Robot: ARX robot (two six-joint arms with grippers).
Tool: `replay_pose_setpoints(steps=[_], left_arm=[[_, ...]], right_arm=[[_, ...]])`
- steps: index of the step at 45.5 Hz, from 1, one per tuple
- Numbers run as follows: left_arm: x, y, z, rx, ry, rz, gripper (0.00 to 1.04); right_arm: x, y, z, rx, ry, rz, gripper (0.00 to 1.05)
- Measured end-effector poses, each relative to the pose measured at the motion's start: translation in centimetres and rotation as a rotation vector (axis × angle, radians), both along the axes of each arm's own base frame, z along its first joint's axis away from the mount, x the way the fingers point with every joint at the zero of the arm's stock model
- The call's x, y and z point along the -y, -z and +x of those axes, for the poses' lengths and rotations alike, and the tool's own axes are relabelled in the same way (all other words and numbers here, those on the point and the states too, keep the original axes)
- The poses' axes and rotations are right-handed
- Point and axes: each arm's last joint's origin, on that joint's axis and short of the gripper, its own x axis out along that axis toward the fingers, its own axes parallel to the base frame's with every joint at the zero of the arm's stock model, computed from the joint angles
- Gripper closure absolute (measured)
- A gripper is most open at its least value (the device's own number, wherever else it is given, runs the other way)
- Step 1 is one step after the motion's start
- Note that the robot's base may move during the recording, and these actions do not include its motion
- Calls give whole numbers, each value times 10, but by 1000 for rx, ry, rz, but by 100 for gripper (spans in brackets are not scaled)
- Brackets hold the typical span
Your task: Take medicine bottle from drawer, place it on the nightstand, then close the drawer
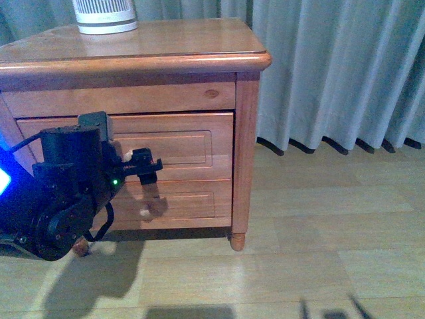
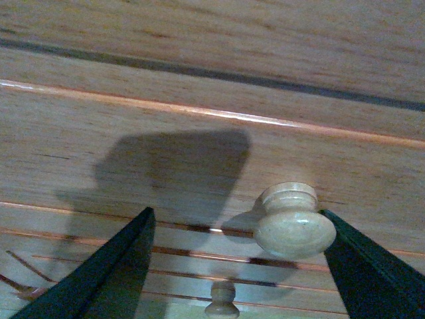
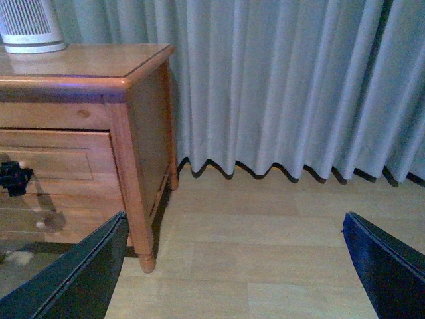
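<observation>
Left wrist view: left hand (image 2: 237,214) spread apart around knob (image 2: 294,220) of closed drawer (image 2: 133,156), contents hidden.

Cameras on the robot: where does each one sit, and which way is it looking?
Front view: on the robot's body, facing the nightstand; its left gripper shows at the drawer.
Left wrist view: on the left arm, close against the drawer front; open fingers flank the knob.
Right wrist view: on the right arm, facing the nightstand's side, curtain and floor; the right gripper is open.
Shared: front and right wrist views both show the white ribbed cylinder.
</observation>
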Motion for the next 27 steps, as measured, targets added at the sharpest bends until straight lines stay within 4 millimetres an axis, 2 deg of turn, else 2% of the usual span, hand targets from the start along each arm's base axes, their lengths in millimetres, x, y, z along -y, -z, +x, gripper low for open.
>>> replay_pose_setpoints(steps=[2, 7, 14, 21, 27], left_arm=[[0, 0, 0, 4, 3, -2, 36], [4, -2, 0, 17, 24, -8, 57], [8, -3, -1, 26, 36, -10, 77], [7, -3, -5, 32, 40, -11, 78], [6, -2, -21, 30, 40, -6, 79]], right_arm=[[0, 0, 0, 0, 0, 0, 7], [0, 0, 0, 0, 0, 0, 7], [0, 0, 0, 0, 0, 0, 7], [0, 0, 0, 0, 0, 0, 7], [0, 0, 0, 0, 0, 0, 7]])
